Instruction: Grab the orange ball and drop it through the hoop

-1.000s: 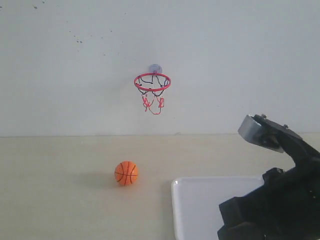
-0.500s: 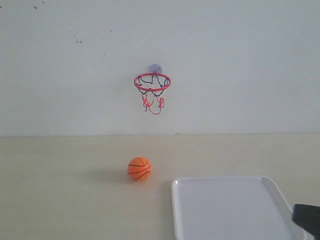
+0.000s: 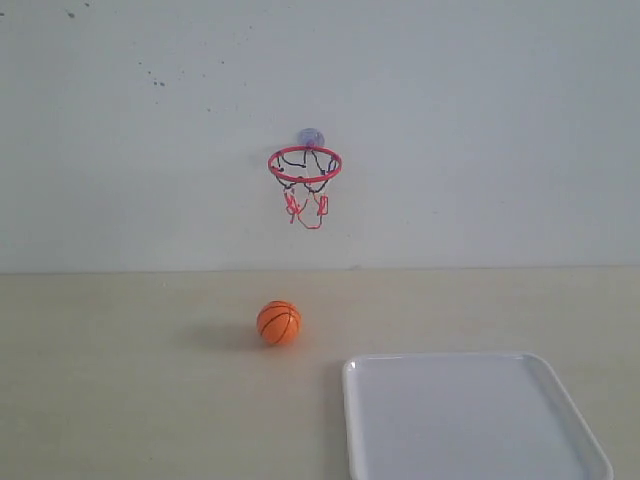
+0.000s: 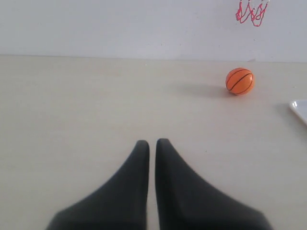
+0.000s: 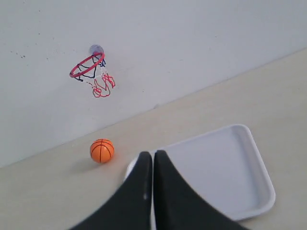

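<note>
The orange ball rests on the beige table below the hoop, a red ring with a string net fixed to the white wall. The left wrist view shows the orange ball far off to one side of my left gripper, which is shut and empty low over the table. My right gripper is shut and empty, raised in front of the tray, with the orange ball and the hoop beyond it. Neither gripper shows in the exterior view.
A white tray lies on the table at the front right, just right of the ball; its rim also shows in the right wrist view. The white wall stands behind the table.
The right arm has withdrawn out of the exterior view to the lower right. The ball has rolled right and slightly back, then nearly stopped.
</note>
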